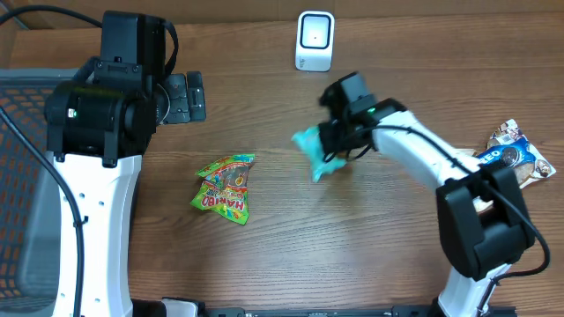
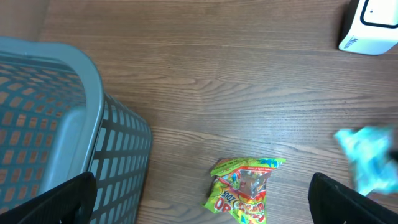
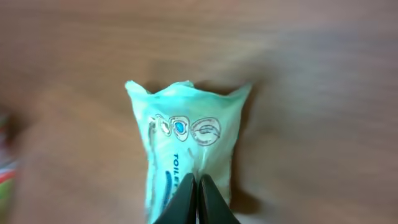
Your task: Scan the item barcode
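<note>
The brown wooden desk [image 1: 264, 264] fills the overhead view. A grey-blue mesh basket [image 2: 118, 162] sits at its 9 o'clock edge. The left arm [image 1: 97, 114] stands at about 10 o'clock beside the basket, and the left jaws are spread wide and hold nothing. The right arm [image 1: 414, 150] reaches in from 4 o'clock toward the middle. The right jaws are pressed together, pinching the lower edge of the teal packet [image 1: 315, 154] just to the 3 o'clock side of centre. A green and yellow Haribo bag [image 1: 226, 187] lies flat toward 8 o'clock, well apart from the packet. An Oreo pack [image 1: 520, 158] lies at 3 o'clock. The white scanner [image 1: 315, 40] stands at 12 o'clock, apart from the teal packet.
</note>
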Controlling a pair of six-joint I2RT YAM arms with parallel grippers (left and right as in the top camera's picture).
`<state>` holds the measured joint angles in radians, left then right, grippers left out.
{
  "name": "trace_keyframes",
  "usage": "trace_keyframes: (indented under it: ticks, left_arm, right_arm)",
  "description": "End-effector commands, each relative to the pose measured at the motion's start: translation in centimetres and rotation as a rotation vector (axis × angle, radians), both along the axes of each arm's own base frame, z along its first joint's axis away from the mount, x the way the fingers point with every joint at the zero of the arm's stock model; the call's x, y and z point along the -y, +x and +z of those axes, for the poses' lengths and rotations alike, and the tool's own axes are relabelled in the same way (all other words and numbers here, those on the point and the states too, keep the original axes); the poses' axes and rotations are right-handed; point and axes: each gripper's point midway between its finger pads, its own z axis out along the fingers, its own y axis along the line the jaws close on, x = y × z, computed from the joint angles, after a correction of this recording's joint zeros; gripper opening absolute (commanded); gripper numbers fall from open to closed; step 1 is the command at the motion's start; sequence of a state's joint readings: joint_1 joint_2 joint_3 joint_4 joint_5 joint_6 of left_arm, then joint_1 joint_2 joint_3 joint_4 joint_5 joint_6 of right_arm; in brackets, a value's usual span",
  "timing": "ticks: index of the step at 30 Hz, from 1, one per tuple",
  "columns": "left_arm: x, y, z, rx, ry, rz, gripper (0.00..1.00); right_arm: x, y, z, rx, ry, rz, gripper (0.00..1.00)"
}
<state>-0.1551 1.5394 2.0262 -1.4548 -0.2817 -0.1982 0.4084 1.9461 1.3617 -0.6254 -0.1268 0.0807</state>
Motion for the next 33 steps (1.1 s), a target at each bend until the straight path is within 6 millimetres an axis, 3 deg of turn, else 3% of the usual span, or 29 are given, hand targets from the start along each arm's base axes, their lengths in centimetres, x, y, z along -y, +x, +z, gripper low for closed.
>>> trace_keyframes:
  ticks: [1, 2, 3, 4, 7, 8, 10, 15, 17, 24, 27, 30, 33]
  left_arm:
    - [-0.3, 0.1, 0.3, 0.006, 0.022, -0.006, 1.00]
    - [-0.3, 0.1, 0.3, 0.006, 0.022, -0.006, 1.00]
    - [-0.3, 0.1, 0.3, 0.006, 0.022, -0.006, 1.00]
    - [-0.3, 0.1, 0.3, 0.006, 0.022, -0.006, 0.99]
    - [-0.3, 0.1, 0.3, 0.006, 0.022, -0.006, 1.00]
    - [-0.3, 0.1, 0.3, 0.006, 0.022, -0.006, 0.99]
    - [-0.3, 0.1, 0.3, 0.006, 0.022, -0.006, 1.00]
    - [-0.3, 0.1, 0.3, 0.006, 0.022, -0.006, 1.00]
    - [-0.3, 0.1, 0.3, 0.006, 0.022, -0.006, 1.00]
    - [-0.3, 0.1, 0.3, 0.006, 0.022, -0.006, 1.00]
    - [-0.3, 0.1, 0.3, 0.006, 0.022, -0.006, 1.00]
    - [-0.3, 0.1, 0.3, 0.006, 0.022, -0.006, 1.00]
    - [-0.3, 0.1, 0.3, 0.006, 0.022, -0.006, 1.00]
  right_arm:
    - [4.9, 4.0, 1.9, 0.170, -0.191, -0.042, 0.17]
    - [5.0, 4.3, 2.2, 0.175, -0.172, -0.050, 0.39]
    - [4.9, 4.3, 2.7, 0.167, -0.138, -0.065, 0.51]
    - [4.7, 4.1, 3.2, 0.144, -0.085, -0.098, 0.68]
    - [4.2, 3.4, 5.1, 0.087, 0.046, -0.198, 0.97]
    - [4.0, 3.1, 5.7, 0.066, 0.086, -0.214, 1.00]
    - [3.1, 1.5, 6.5, -0.049, 0.217, -0.262, 1.00]
    - [4.1, -2.8, 3.6, -0.364, 0.256, -0.667, 1.00]
    - [4.0, -3.6, 2.3, -0.434, 0.280, -0.826, 0.91]
    - [3.6, -3.2, -0.1, -0.360, 0.288, -1.134, 0.86]
    - [3.5, -2.3, -0.3, -0.266, 0.294, -1.182, 0.85]
    - [3.1, -1.8, -0.4, -0.208, 0.307, -1.192, 0.77]
    - [4.4, -1.4, -0.8, -0.133, 0.274, -1.241, 0.72]
